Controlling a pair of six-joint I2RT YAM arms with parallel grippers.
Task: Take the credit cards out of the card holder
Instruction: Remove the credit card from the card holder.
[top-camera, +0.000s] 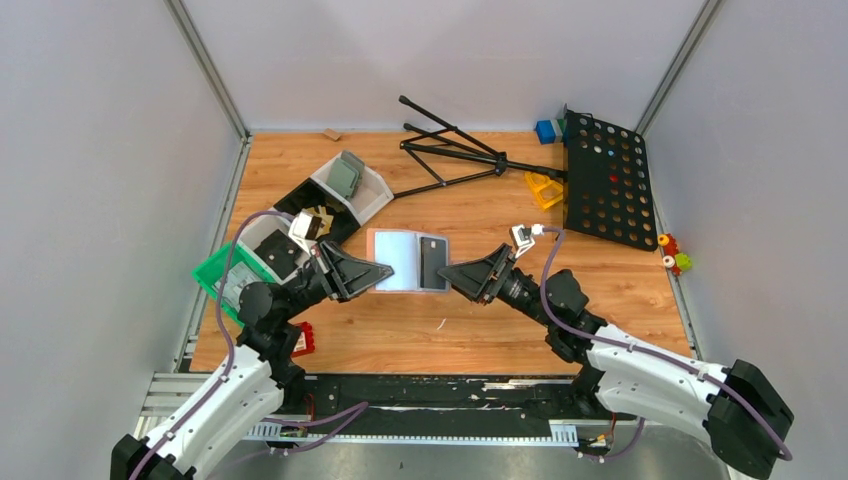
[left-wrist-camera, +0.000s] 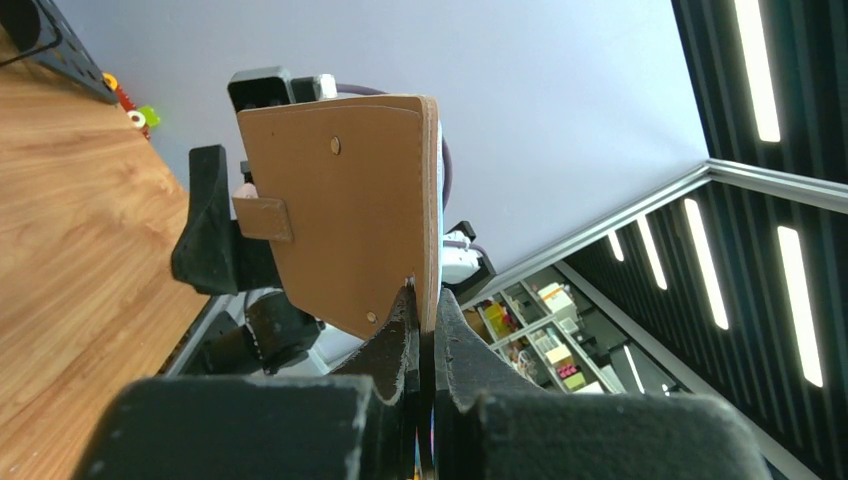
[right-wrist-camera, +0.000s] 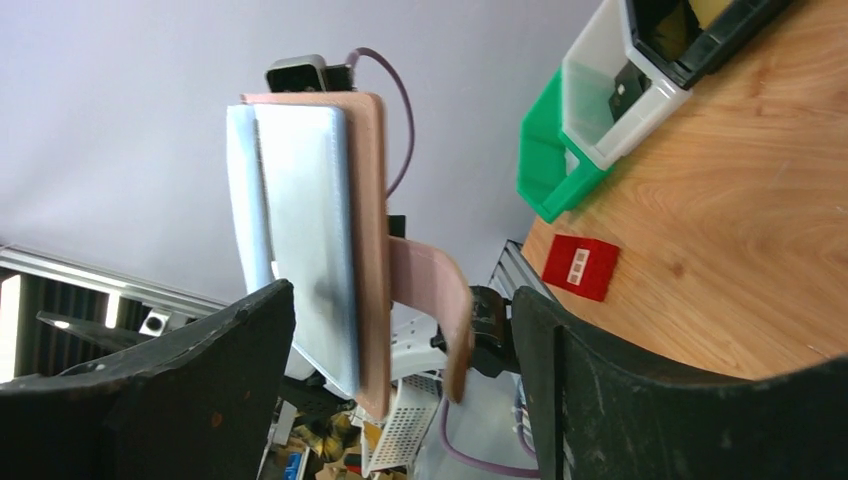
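Note:
The card holder (top-camera: 400, 260) is held flat above the middle of the table, its light blue-grey face up. A black panel (top-camera: 433, 262) with a small pale mark lies on its right half; I cannot tell card from pocket there. My left gripper (top-camera: 383, 271) is shut on the holder's left edge. The left wrist view shows the gripper (left-wrist-camera: 426, 318) pinching the holder's tan back (left-wrist-camera: 340, 190). My right gripper (top-camera: 446, 272) is open at the holder's right edge. In the right wrist view the gripper (right-wrist-camera: 400, 335) has its jaws on either side of the holder (right-wrist-camera: 300, 220) and its loose strap (right-wrist-camera: 432, 285), apart from both.
A green bin (top-camera: 215, 275), a black bin (top-camera: 300, 200) and a white bin (top-camera: 370, 195) with a grey-green holder (top-camera: 346, 177) stand at the left. A red tile (top-camera: 302, 340) lies near my left arm. A black tripod (top-camera: 450, 150) and a perforated black board (top-camera: 607, 180) lie at the back right.

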